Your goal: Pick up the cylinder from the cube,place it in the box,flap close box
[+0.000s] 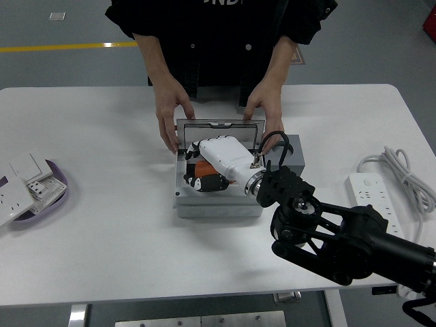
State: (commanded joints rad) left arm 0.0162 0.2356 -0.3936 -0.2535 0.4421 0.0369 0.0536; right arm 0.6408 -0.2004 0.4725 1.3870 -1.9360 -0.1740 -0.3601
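While pinched among the curled fingers [199, 181] of the right hand [216, 163], sits low inside the grey box [218, 206] near the middle of the table [109, 231]: the orange cylinder [204, 167], mostly covered by the white shell of the hand, only an orange patch showing between the dark fingertips. Cannot tell whether touching the box floor or not. Stands upright along the box's far wall, the clear flap lid [219, 127], not closed. Holding the box from the far edge of the table, a person's two hands: one hand [169, 112] against the lid's left corner with fingers reaching down the left wall, the other hand [264, 107] at the lid's right corner, fingers draped over the grey cube [293, 152] just beside the box's right wall. Reaches in from the lower right corner across the near edge, the black right arm [340, 238]. Rests at the left edge, a purple dish [60, 193] with white switch plates [20, 182]; lies at the right edge, a white power strip [378, 189] with coiled cord.
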